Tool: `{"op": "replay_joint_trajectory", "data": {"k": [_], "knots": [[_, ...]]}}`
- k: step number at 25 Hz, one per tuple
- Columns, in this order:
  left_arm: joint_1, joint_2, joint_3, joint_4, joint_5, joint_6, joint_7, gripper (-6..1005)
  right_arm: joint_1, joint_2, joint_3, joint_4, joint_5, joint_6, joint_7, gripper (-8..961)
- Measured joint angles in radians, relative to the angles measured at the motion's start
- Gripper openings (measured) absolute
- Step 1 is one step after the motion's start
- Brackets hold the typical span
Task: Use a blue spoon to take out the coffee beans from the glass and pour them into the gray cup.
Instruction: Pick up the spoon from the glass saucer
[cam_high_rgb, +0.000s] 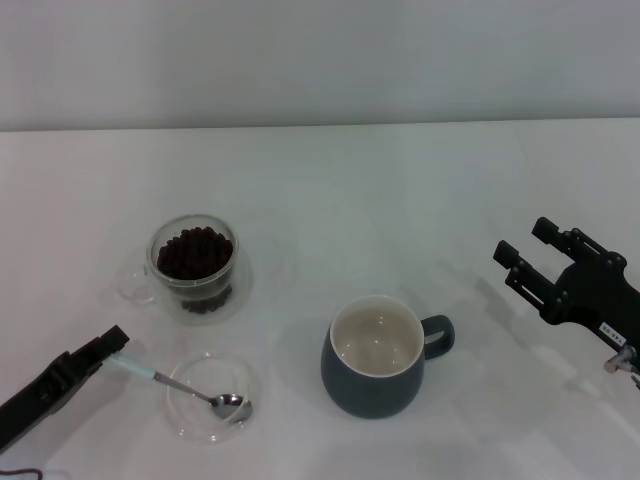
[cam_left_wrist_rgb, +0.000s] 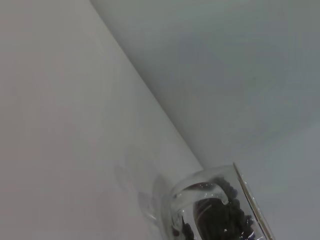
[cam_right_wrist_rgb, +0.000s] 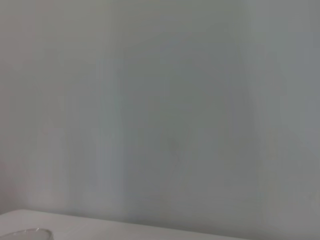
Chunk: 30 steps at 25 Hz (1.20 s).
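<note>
Black left gripper (cam_high_rgb: 112, 343) comes in low from the near left corner of the white table (cam_high_rgb: 400, 190), tip at the pale handle end of the blue spoon (cam_high_rgb: 185, 388). Fingers look pressed together at the handle end, but whether they actually clamp it or just touch it: cannot tell. One spoon only, lying slanted, handle toward the left gripper, silver bowl resting inside a shallow clear glass dish (cam_high_rgb: 190, 415) at the near left. Spoon bowl looks empty.

Behind the dish, farther from the robot, stands the glass (cam_high_rgb: 193, 262), one, upright, clear handle pointing left. Coffee beans (cam_high_rgb: 195, 252) fill it close to the rim, too many to count, all in the glass, none seen loose on the table.

Centre, right of the dish and well apart from the glass: gray cup (cam_high_rgb: 378, 358), one, upright, loop handle to the right, cream inside with no beans showing.

Far right: right gripper (cam_high_rgb: 527, 257) held above the table, away from everything, two fingers spread apart, nothing between them.

Left wrist view adds only a close tilted look at the glass (cam_left_wrist_rgb: 220, 210) with beans (cam_left_wrist_rgb: 222, 215) heaped against its wall, plus bare table and wall; no spoon, no own fingers there. Right wrist view shows mostly blank wall, a strip of table edge and a sliver of a clear rim at the corner, too little to identify; no cup, no fingers.
</note>
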Motion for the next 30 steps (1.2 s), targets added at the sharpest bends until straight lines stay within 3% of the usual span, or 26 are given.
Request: {"op": "replay_joint_trajectory", "data": {"k": [6,16,27,30], "knots": [[0.012,0.006,-0.009,0.011,-0.016,0.001,0.008,134,0.000,0.000,-0.002,0.000,0.000,0.002,0.001,664],[0.072,0.012,-0.010,0.124,-0.021,0.034,0.010,133,0.000,0.000,-0.002,0.001,0.000,0.003,0.005,664],[0.079,0.038,-0.018,0.208,-0.022,0.146,0.006,133,0.000,0.000,0.002,0.001,0.000,0.013,0.003,664],[0.080,0.050,-0.058,0.240,-0.023,0.197,0.001,133,0.000,0.000,0.003,0.000,0.000,0.013,0.002,664]]}}
